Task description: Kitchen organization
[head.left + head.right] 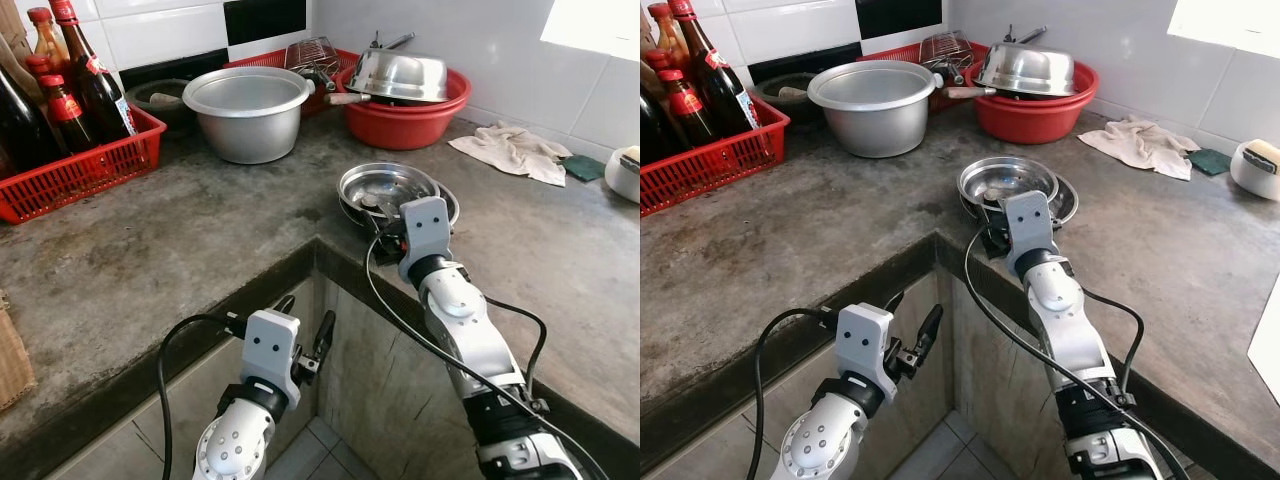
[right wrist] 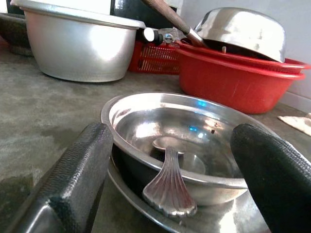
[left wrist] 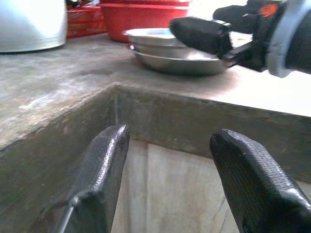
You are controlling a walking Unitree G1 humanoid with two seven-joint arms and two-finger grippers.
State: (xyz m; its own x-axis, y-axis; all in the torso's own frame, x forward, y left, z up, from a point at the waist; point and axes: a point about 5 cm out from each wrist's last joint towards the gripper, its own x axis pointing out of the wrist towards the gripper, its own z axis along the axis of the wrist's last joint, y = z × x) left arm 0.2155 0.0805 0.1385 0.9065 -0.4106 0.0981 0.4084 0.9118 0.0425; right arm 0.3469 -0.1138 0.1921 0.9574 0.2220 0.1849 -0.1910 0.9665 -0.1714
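Steel bowl (image 1: 385, 186) sits in the middle of the left eye view, nested on a wider steel plate (image 1: 447, 206) near the inner corner of the grey concrete counter (image 1: 180, 240). A metal spoon (image 2: 167, 182) lies in the bowl with its fluted handle hanging over the near rim. The right gripper (image 1: 385, 235) is at the bowl's near edge, its black fingers (image 2: 73, 187) spread wide to either side of the spoon's handle and grasping nothing. The left gripper (image 1: 305, 325) hangs lower centre in the frame, below the counter edge, fingers (image 3: 99, 179) apart and empty.

Toward the top of the frame stand a large aluminium pot (image 1: 247, 112) and, to its right, a red basin (image 1: 405, 118) with an upturned steel bowl (image 1: 398, 73) on it. A red crate (image 1: 80, 170) with dark bottles (image 1: 95, 85) fills the upper left. A crumpled cloth (image 1: 512, 150) lies at upper right.
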